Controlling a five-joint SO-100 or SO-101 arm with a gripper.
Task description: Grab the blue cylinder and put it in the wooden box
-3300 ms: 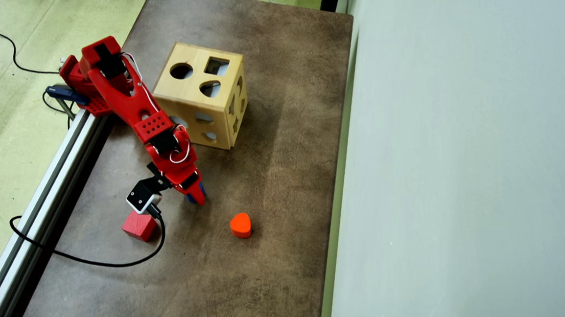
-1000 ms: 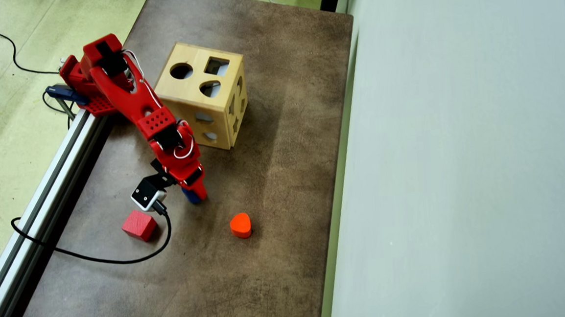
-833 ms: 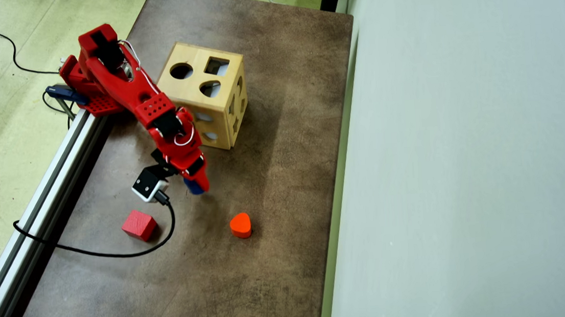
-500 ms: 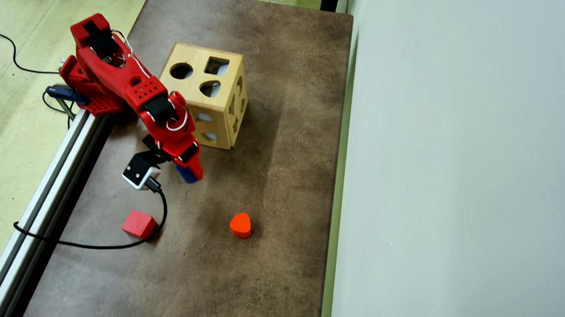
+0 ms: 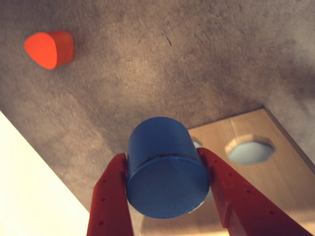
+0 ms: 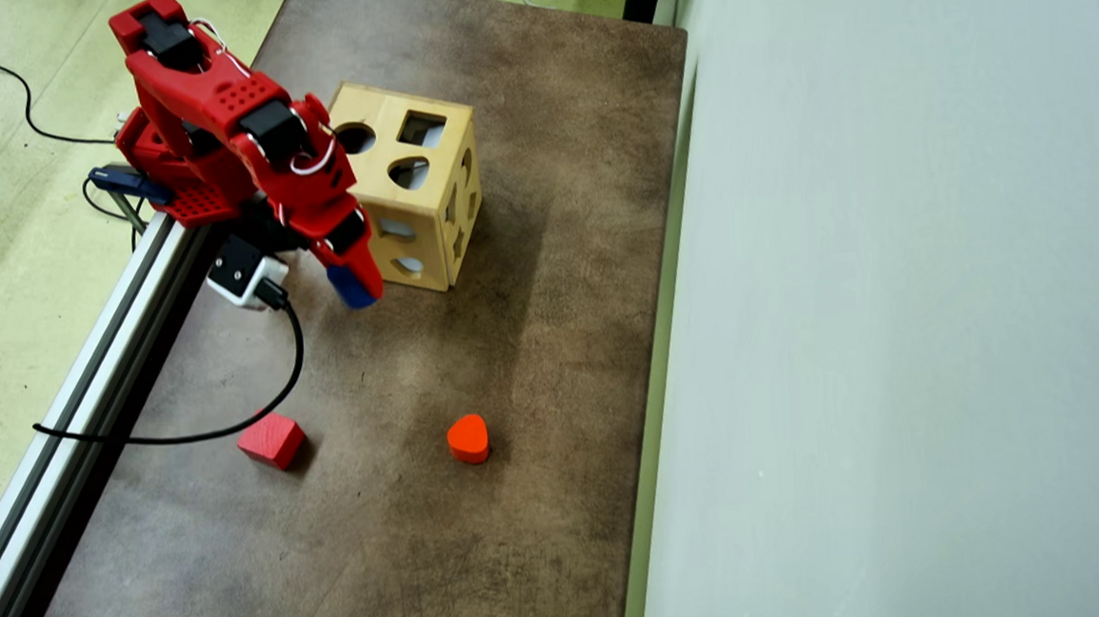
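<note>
We are holding the cylinder (image 5: 166,169) in our hand (image 5: 170,206), the two red fingers (image 5: 112,196) pressing on its curved sides. It is looking solid blue, short and round, with a flat circular end facing the wrist camera and a faint paler rim along that end's edge. In the overhead view the cylinder (image 6: 349,287) is showing only as a blue bit at the tip of the hand (image 6: 357,287), hanging above the table (image 6: 533,348) just beside the lower left corner of the box (image 6: 406,198). We are counting one cylinder, one box, one red cube (image 6: 272,440) and one orange block (image 6: 468,437). The box is showing three holes on its top face, one round, one square and one half-rounded, with more on its two visible sides. In the wrist view a pale wooden face of the box (image 5: 275,182) is lying behind the cylinder, with one many-sided hole clear to see, and the orange block (image 5: 49,49) is sitting far off at the upper left. The cube and block are resting well apart on the table.
</note>
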